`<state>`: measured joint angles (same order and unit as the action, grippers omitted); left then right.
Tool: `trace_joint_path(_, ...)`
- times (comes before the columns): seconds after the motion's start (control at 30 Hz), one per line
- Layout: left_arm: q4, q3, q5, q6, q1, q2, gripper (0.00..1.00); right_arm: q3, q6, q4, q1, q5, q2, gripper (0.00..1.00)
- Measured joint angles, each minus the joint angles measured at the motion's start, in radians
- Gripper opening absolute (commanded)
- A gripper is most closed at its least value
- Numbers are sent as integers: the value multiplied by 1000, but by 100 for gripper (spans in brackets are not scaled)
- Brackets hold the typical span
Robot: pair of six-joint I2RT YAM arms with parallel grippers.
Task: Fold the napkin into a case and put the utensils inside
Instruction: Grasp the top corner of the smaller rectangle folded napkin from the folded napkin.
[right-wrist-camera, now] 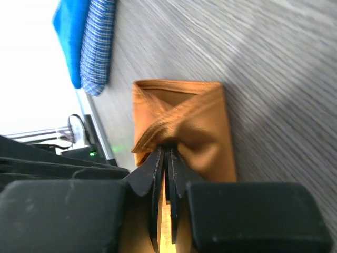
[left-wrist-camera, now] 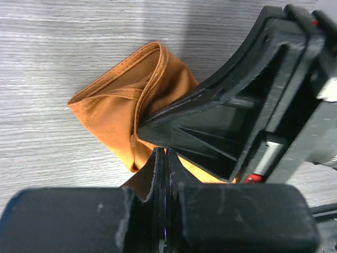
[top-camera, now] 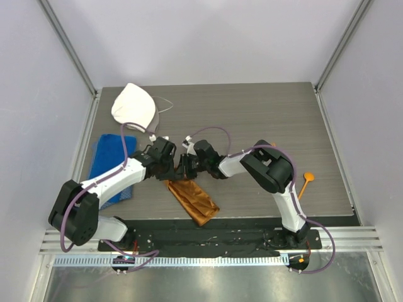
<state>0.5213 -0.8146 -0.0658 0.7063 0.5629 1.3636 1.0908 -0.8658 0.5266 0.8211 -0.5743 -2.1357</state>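
Napkin (top-camera: pixel 194 200) lies mid-table (top-camera: pixel 264 126), toward near edge, folded into strip. Left gripper (left-wrist-camera: pixel 164 161) and right gripper (right-wrist-camera: pixel 166 158) both clamped on its far end, tips crowding. Risk: uneven pull drags layers apart, fold collapses. Spoon (top-camera: pixel 306 182) well right, unheld.

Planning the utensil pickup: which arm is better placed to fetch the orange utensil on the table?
Right, likely: the utensil lies right beside the right arm, well away from the left arm.

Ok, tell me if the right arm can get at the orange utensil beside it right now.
Probably not yet: the right tool is shut on the napkin. The utensil itself lies in the open.
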Motion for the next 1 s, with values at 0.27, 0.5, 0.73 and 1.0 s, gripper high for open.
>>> trace_joint_path(0.27, 13, 2, -68, 7, 0, -12, 5, 4, 91, -112, 0, 31, 45, 13)
trace_joint_path(0.5, 51, 5, -92, 19, 0, -92, 37, 4, 120, -170, -6, 36, 90, 13)
trace_joint_path(0.73, 85, 32, -101, 20, 2, -69, 38, 4, 119, -170, -10, 37, 92, 13)
trace_joint_path(1.0, 87, 32, -108, 14, 14, 6, 33, 4, 118, -176, -10, 37, 92, 12)
